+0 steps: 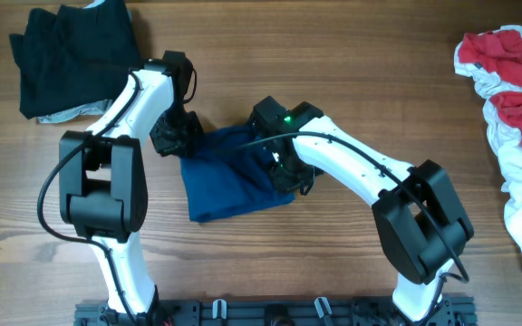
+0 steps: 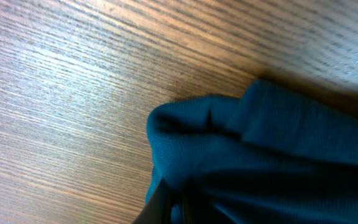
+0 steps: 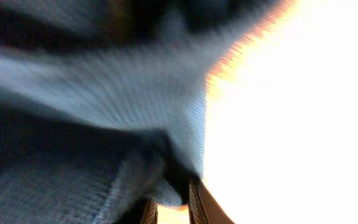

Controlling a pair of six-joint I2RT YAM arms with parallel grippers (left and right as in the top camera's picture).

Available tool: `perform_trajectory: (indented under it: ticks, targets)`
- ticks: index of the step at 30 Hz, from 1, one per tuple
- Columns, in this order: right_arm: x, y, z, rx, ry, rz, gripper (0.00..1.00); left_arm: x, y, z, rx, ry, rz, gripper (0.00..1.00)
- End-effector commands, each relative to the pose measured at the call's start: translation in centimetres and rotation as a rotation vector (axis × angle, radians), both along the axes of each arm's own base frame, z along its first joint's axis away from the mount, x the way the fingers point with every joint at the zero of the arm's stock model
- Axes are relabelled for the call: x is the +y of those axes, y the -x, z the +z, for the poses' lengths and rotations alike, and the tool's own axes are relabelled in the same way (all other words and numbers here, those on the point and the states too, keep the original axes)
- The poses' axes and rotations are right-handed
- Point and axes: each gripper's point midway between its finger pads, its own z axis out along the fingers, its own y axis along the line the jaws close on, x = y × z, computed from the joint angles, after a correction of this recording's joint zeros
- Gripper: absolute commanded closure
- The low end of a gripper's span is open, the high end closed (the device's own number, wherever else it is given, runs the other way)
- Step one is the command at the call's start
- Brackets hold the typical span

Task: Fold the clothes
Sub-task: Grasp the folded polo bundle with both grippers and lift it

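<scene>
Step in hand: gripping for a fold. The blue shirt (image 1: pixel 234 181) lies crumpled mid-table, with the black garments (image 1: pixel 75 59) well apart to its upper left. The left gripper (image 1: pixel 178 138) is pinched tight on the shirt's upper-left corner, and the right gripper (image 1: pixel 285 170) is nipped on its right edge. The next move likely calls for an even lift to spread it flat.

I count two arms, left arm (image 1: pixel 139 100) and right arm (image 1: pixel 352 163), one deep-blue shirt (image 1: pixel 229 181), one black garment (image 1: pixel 71 54), one pale grey garment (image 1: pixel 71 115), one red-and-white garment (image 1: pixel 515 118), one wooden surface (image 1: pixel 333 63)
</scene>
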Motion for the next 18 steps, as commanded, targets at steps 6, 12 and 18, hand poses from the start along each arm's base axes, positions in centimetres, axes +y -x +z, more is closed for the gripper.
perform_trajectory:
  ticks: [6, 12, 18]
  targets:
    - [-6.1, -1.4, 0.5, -0.066, 0.2, -0.367, 0.82, 0.8, 3.7, -2.4, 0.12, -0.03, 0.005, 0.96]
    - [1.1, -0.7, 7.1, -0.115, -0.284, 0.209, 0.65, 0.1, 3.1, -2.6, 0.095, 0.007, 0.016, 0.96]
    - [4.7, -1.0, 7.7, -0.212, -0.335, 0.324, 0.55, -0.2, 2.9, -2.6, 0.085, 0.019, 0.018, 0.96]
